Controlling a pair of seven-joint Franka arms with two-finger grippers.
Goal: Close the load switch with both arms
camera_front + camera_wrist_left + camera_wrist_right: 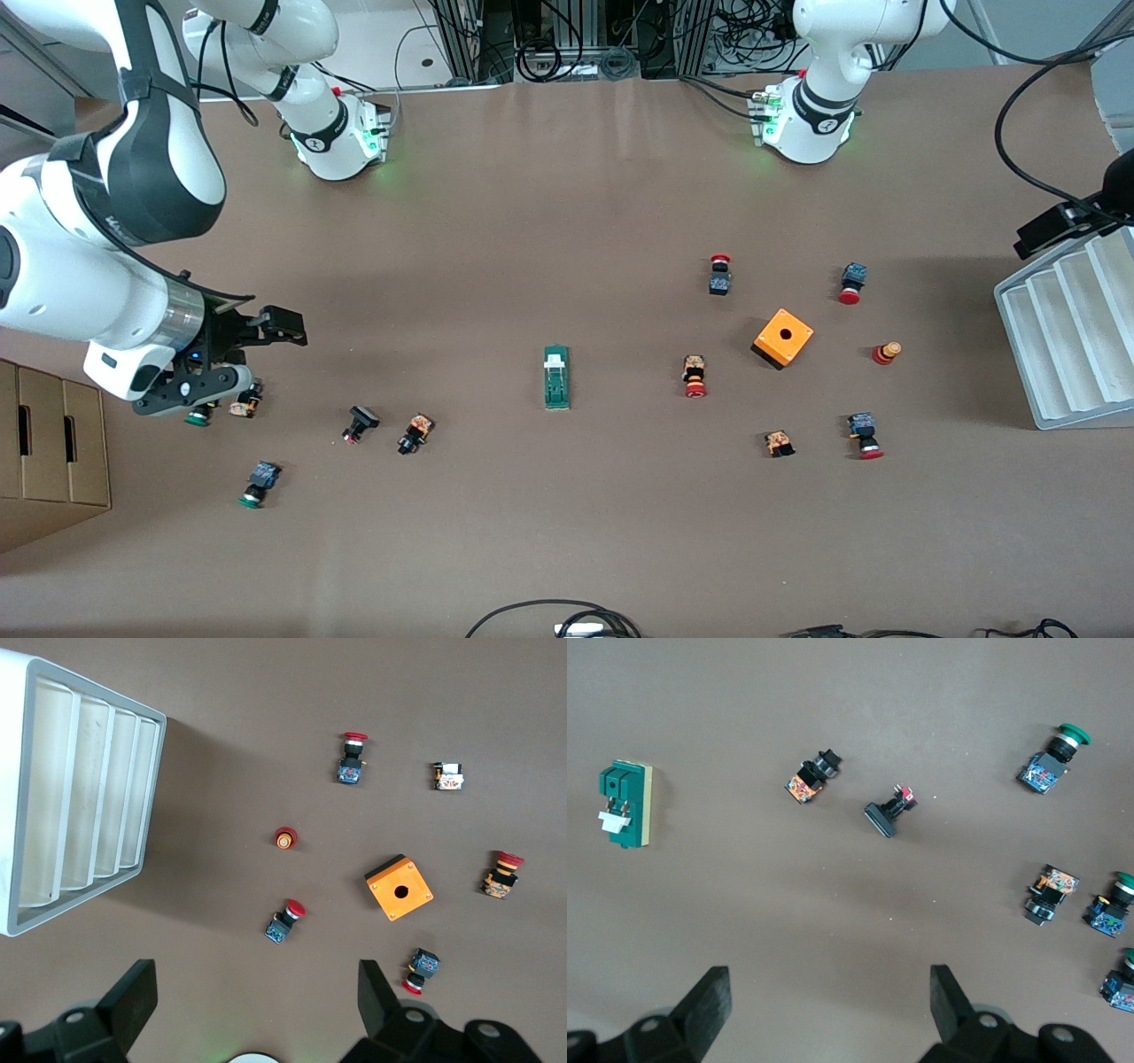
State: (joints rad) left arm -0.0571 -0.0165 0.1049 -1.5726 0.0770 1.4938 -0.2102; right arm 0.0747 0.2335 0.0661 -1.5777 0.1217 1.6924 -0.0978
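Hovering with jaws apart, right gripper [232, 361] well off toward the right arm's end from the load switch [556, 377]; left gripper [257, 1014] likewise spread, high above the orange box [399, 887]. Nothing touched yet (switch alone mid-table); both approaches and the closing remain.

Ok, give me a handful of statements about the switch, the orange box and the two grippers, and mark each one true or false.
1. The load switch lies alone on the table, touched by neither gripper. True.
2. The right gripper is shut on a push button. False: it is open and holds nothing, up over the push buttons at the right arm's end of the table.
3. The orange box has a round hole in its top. True.
4. The left gripper is closed. False: its fingers stand apart, empty.
5. The orange box sits in the white tray. False: it sits on the table beside the tray.
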